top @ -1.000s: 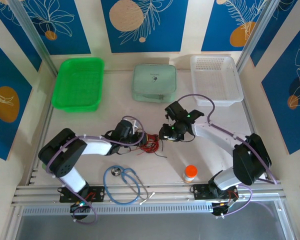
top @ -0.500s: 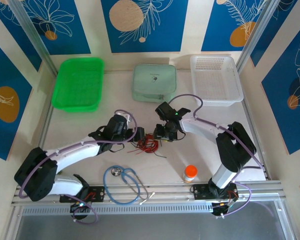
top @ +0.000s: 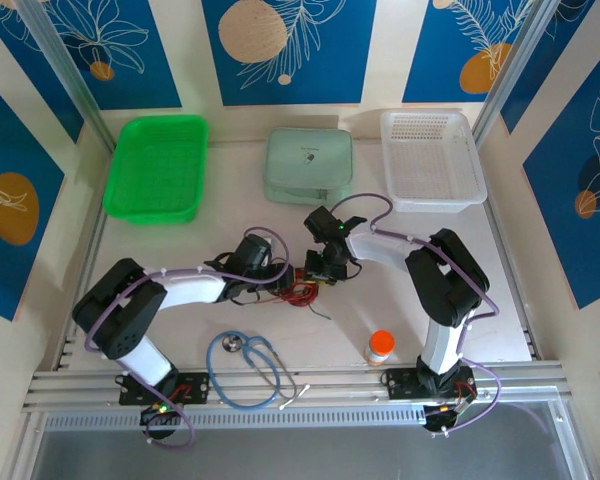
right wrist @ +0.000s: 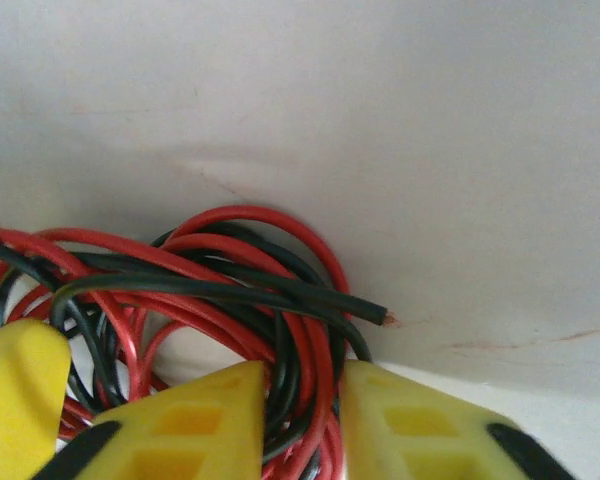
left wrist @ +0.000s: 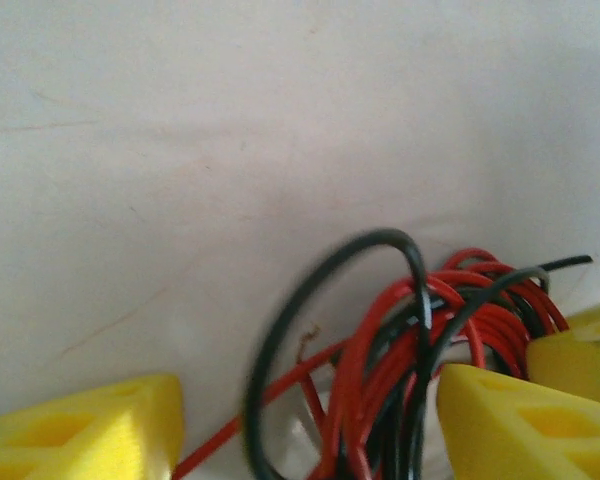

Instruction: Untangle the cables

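Top external view: two robot arms meet over the cables (top: 298, 291), a red-and-black tangle lying on the table (top: 180, 250). The tangle sits about midway between the table's left and right edges and a little nearer the near edge than the far one. The left claw (top: 280, 274) reaches the bundle from the left-edge side. The right claw (top: 320, 268) reaches it from the far right, and the two heads stand just beside each other at the tangle's far end. One loose dark strand trails out of the bundle toward the near edge.

Left wrist view: the left claw's yellow fingers (left wrist: 90, 430) stand wide apart, released. A black loop and a sheaf of red strands rise in the gap, crowded toward the right-hand finger, and nothing is pinched.

Right wrist view: the right claw's fingers (right wrist: 180, 425) are drawn nearly together, clenched on several red and black strands that run through the narrow slot between them. A black cable's cut end, its bare tip showing, pokes out to the right over the tabletop.

Along the far edge stand a green basket (top: 157, 167) at the left corner, a pale green lidded box (top: 308, 163) in the middle and a white basket (top: 432, 160) at the right corner. By the near edge lie a light-blue stethoscope (top: 252, 366) and an orange-capped bottle (top: 380, 346).
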Available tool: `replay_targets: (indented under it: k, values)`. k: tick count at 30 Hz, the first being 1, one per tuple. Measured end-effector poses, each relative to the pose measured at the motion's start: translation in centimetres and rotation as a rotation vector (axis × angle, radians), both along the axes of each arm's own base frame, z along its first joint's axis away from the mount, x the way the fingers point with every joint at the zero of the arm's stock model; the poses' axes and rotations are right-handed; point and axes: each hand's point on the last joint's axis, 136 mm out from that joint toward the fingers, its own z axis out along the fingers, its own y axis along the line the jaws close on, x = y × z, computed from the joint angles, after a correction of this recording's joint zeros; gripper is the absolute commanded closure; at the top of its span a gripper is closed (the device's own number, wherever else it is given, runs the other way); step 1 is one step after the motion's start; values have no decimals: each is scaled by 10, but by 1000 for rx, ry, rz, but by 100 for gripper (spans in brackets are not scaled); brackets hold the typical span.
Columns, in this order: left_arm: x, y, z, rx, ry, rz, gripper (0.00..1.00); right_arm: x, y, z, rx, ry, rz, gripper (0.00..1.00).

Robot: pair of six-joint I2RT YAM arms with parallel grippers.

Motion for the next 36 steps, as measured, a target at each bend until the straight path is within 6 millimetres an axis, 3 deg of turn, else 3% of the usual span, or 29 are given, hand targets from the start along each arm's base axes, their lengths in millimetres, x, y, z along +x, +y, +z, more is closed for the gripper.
replay_targets:
  k: [3,6,8,12,15,23,26,28,32,36]
  values:
    - [3,0,-3,-11,7,33,63,0,1,0,24,1,-9,90]
    - [8,-13,1,-87,-6,34,88,1,-2,2,58,-3,-18,100]
    - [5,-25,4,-141,1,4,100,1,-11,2,73,-1,-37,100]
    - [-8,-41,15,-202,11,-68,100,-3,-28,6,129,1,-48,100]
    - [-14,-45,37,-225,-20,-108,100,1,-35,23,175,-50,-10,100]
    - [-3,-24,119,-125,-226,-131,100,7,-22,102,246,-328,299,100]
    - [2,-13,127,-64,-260,-127,100,-5,-16,115,248,-388,420,100]
    - [3,-7,121,-22,-257,-129,91,-14,-14,117,243,-400,485,100]
    - [9,2,102,50,-243,-138,48,-25,-11,121,264,-416,551,100]
    - [17,3,88,77,-235,-139,27,-29,-11,121,337,-403,518,100]
